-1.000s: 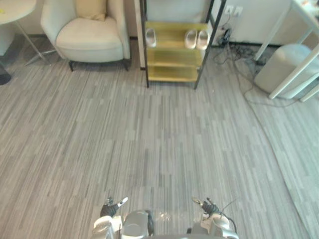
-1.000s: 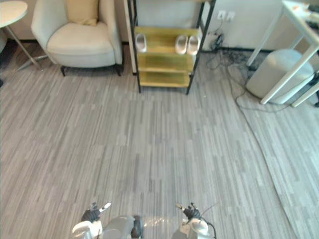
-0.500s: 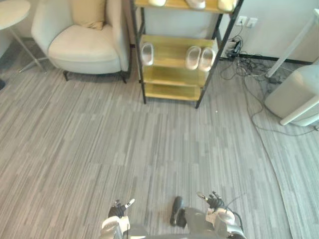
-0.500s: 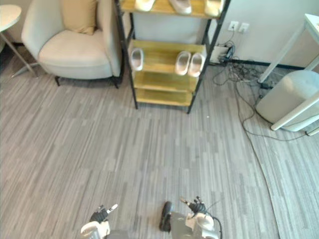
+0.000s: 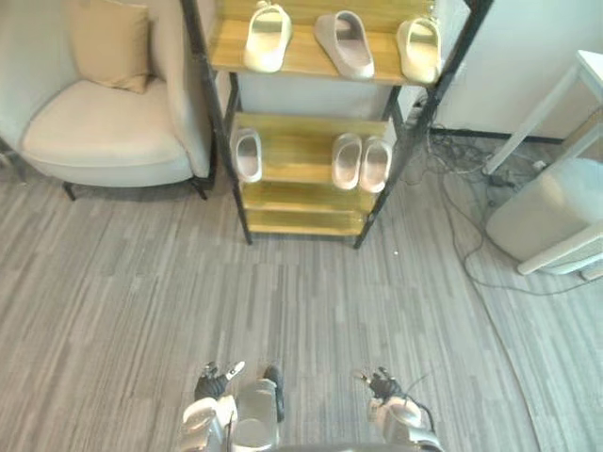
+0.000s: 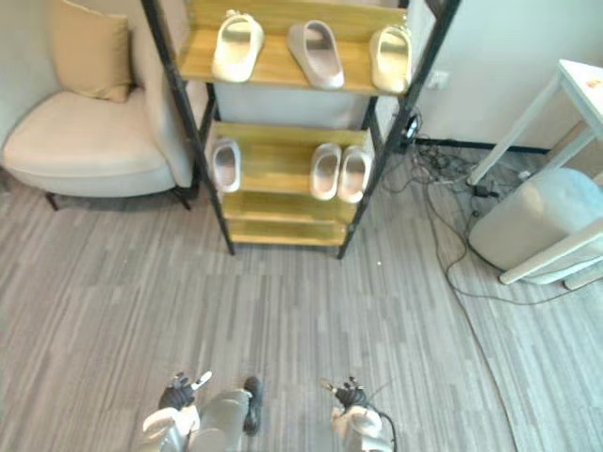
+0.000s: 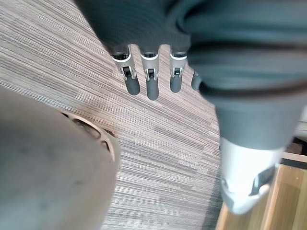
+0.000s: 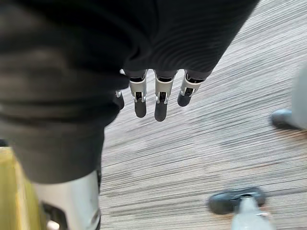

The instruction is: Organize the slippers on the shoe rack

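**Approaching the rack with empty hands**

We are looking down at a black-framed shoe rack with yellow wooden shelves point(image 5: 303, 124) in the upper centre of the frame, and we are standing well apart from it. The left hand point(image 5: 209, 384) and the right hand point(image 5: 382, 383) are hanging at the bottom edge. In the wrist views their fingers are straight above the grey striped floor point(image 5: 141, 311) and are holding nothing.

On the top shelf a cream foam slipper point(image 5: 266, 36) is sitting at the left and a grey foam slipper point(image 5: 344, 44) is lying askew in the middle. A second cream slipper point(image 5: 419, 47) is resting by the right post. One shelf down, a lone pale slipper point(image 5: 248, 153) is sitting at the left, well apart from a pale pair point(image 5: 362, 161) lying side by side at the right. The bottom shelf is bare.

We are judging the sorting as not yet begun, and we are seeing several risks:

- Loose dark cables point(image 5: 452, 151) are trailing on the floor right of the rack, so drifting that way could snag a foot.
- The beige armchair point(image 5: 94, 132) is crowding the rack's left side and cramping the left arm.
- A reach for the crooked grey slipper could nudge its neighbours off the shelf edge.
- A soft slipper could slide out of a shallow pinch.
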### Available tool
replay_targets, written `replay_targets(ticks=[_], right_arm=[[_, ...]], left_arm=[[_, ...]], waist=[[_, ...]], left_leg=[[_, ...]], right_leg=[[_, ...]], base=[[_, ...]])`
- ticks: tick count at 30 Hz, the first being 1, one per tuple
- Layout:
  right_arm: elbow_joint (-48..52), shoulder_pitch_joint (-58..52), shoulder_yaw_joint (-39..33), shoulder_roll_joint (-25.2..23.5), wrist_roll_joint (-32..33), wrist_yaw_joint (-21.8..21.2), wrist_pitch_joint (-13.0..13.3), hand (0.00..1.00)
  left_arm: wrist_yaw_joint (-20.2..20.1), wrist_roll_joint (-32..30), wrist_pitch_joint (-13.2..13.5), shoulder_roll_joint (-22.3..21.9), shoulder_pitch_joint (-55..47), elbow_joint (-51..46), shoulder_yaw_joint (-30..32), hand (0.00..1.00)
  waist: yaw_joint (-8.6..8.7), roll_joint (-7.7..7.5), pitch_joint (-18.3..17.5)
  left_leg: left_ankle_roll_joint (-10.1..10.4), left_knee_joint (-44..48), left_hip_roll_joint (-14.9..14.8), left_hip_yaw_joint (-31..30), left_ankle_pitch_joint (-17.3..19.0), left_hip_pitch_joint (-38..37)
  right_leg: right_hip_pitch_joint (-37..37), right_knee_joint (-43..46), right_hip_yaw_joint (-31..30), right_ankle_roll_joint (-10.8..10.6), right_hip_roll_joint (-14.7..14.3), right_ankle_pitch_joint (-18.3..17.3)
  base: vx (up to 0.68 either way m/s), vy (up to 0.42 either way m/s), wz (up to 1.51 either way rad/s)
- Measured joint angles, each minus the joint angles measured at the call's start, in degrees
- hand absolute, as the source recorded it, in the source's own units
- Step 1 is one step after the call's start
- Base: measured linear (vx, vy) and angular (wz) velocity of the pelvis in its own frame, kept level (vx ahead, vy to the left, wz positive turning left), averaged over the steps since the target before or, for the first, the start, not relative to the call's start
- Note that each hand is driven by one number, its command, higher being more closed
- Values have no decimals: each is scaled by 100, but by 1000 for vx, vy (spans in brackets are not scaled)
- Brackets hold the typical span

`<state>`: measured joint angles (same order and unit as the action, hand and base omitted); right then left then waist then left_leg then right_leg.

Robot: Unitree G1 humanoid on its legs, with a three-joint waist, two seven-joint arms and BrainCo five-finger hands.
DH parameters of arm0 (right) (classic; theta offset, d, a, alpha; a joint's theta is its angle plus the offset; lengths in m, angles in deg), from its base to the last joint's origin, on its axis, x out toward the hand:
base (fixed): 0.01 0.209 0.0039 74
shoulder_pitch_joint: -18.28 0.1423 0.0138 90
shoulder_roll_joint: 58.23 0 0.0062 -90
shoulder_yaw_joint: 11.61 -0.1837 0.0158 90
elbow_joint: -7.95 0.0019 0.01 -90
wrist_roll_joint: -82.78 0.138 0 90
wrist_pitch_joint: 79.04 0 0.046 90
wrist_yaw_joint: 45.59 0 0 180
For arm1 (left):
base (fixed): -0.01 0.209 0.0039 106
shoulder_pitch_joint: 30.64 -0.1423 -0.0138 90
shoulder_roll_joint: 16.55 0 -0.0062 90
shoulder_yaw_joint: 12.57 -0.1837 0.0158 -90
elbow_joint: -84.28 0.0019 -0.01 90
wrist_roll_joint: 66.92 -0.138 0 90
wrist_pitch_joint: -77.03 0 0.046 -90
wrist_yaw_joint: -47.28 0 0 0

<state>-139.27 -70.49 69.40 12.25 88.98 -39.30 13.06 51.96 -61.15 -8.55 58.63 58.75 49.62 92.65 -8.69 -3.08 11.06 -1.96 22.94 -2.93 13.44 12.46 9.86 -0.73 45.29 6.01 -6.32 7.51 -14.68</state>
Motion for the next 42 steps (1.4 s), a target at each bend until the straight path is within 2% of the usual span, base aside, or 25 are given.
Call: replay_targets(ticks=[2, 4, 6, 7, 8, 10, 11, 12, 13, 15, 16, 17, 18, 19, 20, 22, 23, 24, 25, 26, 27, 29, 30, 35, 42], right_arm=[[13, -126, 19, -1, -9, -35, -3, 0], [30, -63, 8, 1, -12, -66, 17, 0], [40, -49, -43, -3, -14, -72, 63, 0], [51, -43, -69, -2, -15, -71, 86, 0], [133, -11, -195, 0, -12, -71, 83, 0], [172, 0, -258, 24, -12, -73, 87, 0], [195, -14, -330, 24, -15, -75, 87, 0], [203, -15, -348, 29, -15, -73, 79, 0], [206, -20, -450, 44, -64, -72, 51, 0], [116, 59, -536, 83, -153, -77, 46, 0], [91, 63, -562, 131, -161, -71, 21, 0], [87, 33, -537, 159, -163, -72, 6, 0], [82, -15, -382, 232, -161, -65, 6, 0], [83, 4, -374, 236, -160, -65, 5, 0], [3, 7, -376, 232, -157, -64, 3, 0], [2, 50, -384, 243, -143, -52, -9, 0], [0, 96, -386, 253, -129, -41, -11, 0], [8, 158, -385, 256, -112, -8, -2, 0], [10, 155, -385, 265, -112, -3, 1, 0], [-12, 155, -380, 264, -109, 34, -35, 0], [-5, 65, -380, 147, -110, 58, -41, 0], [-7, -17, -387, 75, -110, 64, -49, 0], [-6, -38, -385, 65, -113, 67, -47, 0], [-3, -129, -386, 52, -111, 70, -36, 0], [-7, -299, -405, 129, -106, 89, -2, 0]], left_arm=[[5, 0, 0, 19, 5, 37, -130, 0], [3, -2, -4, 11, 41, 57, -151, 0], [6, -5, -5, -14, 102, 137, -149, 0], [5, -13, -6, -16, 112, 153, -149, 0], [4, -31, -11, -32, 123, 173, -147, 0], [8, -70, -13, -55, 114, 185, -113, 0], [12, -85, -13, -72, 112, 239, -63, 0], [13, -93, -13, -83, 113, 254, -58, 0], [13, -131, -13, -153, 107, 294, -58, 0], [3, -272, -12, -260, 97, 351, -43, 0], [3, -335, -17, -271, 108, 343, -35, 0], [4, -344, -22, -288, 124, 337, -29, 0], [10, -350, -19, -318, 83, 317, -23, 0], [10, -352, -20, -315, 70, 297, -16, 0], [11, -351, -11, -315, 13, 177, -59, 0], [9, -349, -9, -306, -7, 32, -97, 0], [8, -349, -1, -305, -6, 6, -117, 0], [11, -346, 1, -286, -3, -1, -183, 0], [13, -344, -4, -289, -10, 9, -221, 0], [13, -342, -8, -203, 11, 58, -311, 0], [25, -341, -4, -100, -14, 90, -339, 0], [19, -343, -8, -2, 12, 117, -381, 0], [21, -343, -14, 20, 7, 149, -381, 0], [19, -359, -11, 25, -37, 251, -381, 0], [21, -456, -13, 58, -74, 395, -386, 0]], waist=[[96, 34, 9], [183, 66, 44], [225, 83, 48], [230, 84, 49], [255, 90, 51], [263, 128, 73], [291, 152, 77], [304, 172, 66], [342, 293, -25], [307, 451, -117], [324, 465, -119], [365, 506, -103], [363, 584, -61], [346, 616, -62], [309, 649, -55], [283, 609, -44], [253, 605, -40], [242, 621, -54], [244, 661, -76], [216, 598, -87], [259, 405, -163], [245, 219, -160], [252, 192, -176], [257, 201, -201], [319, 173, -232]], left_leg=[[-42, -161, 80, -104, 180, -531], [-50, -402, 90, -238, 288, -972], [26, -813, 39, -365, 375, -1533], [53, -870, 37, -382, 406, -1616], [120, -941, 27, -441, 523, -1738], [271, -990, -18, -511, 707, -1999], [399, -1008, -93, -656, 897, -2233], [422, -1014, -127, -689, 935, -2273], [497, -1148, -339, -921, 1006, -2433], [703, -950, -581, -1217, 707, -2353], [721, -544, -583, -1280, 521, -2212], [722, 263, -598, -1323, 307, -1941], [754, 1738, -821, -1274, 121, -1343], [725, 2080, -894, -1189, 174, -1190], [772, 2632, -1077, -859, 435, -846], [756, 2390, -1067, -548, 630, -439], [773, 1946, -992, -495, 689, -251], [725, 635, -802, -537, 434, -50], [700, 199, -760, -576, 154, -19], [709, -82, -606, -706, -300, -143], [642, -396, -471, -702, -362, -303], [626, -478, -383, -587, -375, -422], [625, -489, -356, -575, -374, -478], [591, -979, -315, -369, -406, -918], [620, -2074, -177, -202, -992, -1386]], right_leg=[[-459, 672, 199, 31, 81, -77], [-876, 372, 620, 229, 120, -193], [-1290, -979, 1046, 345, 35, -107], [-1371, -1304, 1101, 372, 27, -14], [-1555, -2092, 1171, 429, 13, 324], [-1633, -2848, 1170, 531, -61, 725], [-1609, -3005, 1139, 625, -101, 1116], [-1585, -2969, 1126, 648, -122, 1230], [-1558, -2876, 1190, 821, -254, 1651], [-1495, -2423, 1543, 951, -314, 1192], [-1371, -2353, 1598, 947, -278, 995], [-1084, -2498, 1678, 921, -310, 860], [-555, -2883, 1745, 930, -424, 821], [-394, -2982, 1741, 950, -472, 808], [33, -3270, 1724, 978, -556, 790], [387, -3510, 1650, 977, -536, 791], [468, -3584, 1571, 971, -511, 788], [511, -3587, 1440, 812, -467, 710], [521, -3587, 1406, 764, -483, 682], [594, -3587, 1192, 595, -470, 630], [631, -3676, 1177, 548, -349, 655], [733, -3765, 1137, 505, -244, 674], [775, -3764, 1108, 450, -211, 719], [865, -3830, 870, 402, -174, 796], [861, -4092, 608, 315, -154, 913]], base=[[533, 115, 43], [462, 50, 47], [474, -11, 32], [427, -46, 24], [449, -88, 24], [494, -137, 33], [333, -113, 38], [601, -243, 67], [549, -221, 61], [795, -330, 67], [703, -344, 56], [528, -243, 49], [507, -204, 34], [457, -129, 9], [410, -105, -16], [343, -63, -23], [295, 66, -50], [224, 71, -53], [331, 145, -62], [268, 112, -20], [315, 131, -10], [237, 102, -1], [189, 91, -9], [52, 24, -19], [-45, -24, -16]])
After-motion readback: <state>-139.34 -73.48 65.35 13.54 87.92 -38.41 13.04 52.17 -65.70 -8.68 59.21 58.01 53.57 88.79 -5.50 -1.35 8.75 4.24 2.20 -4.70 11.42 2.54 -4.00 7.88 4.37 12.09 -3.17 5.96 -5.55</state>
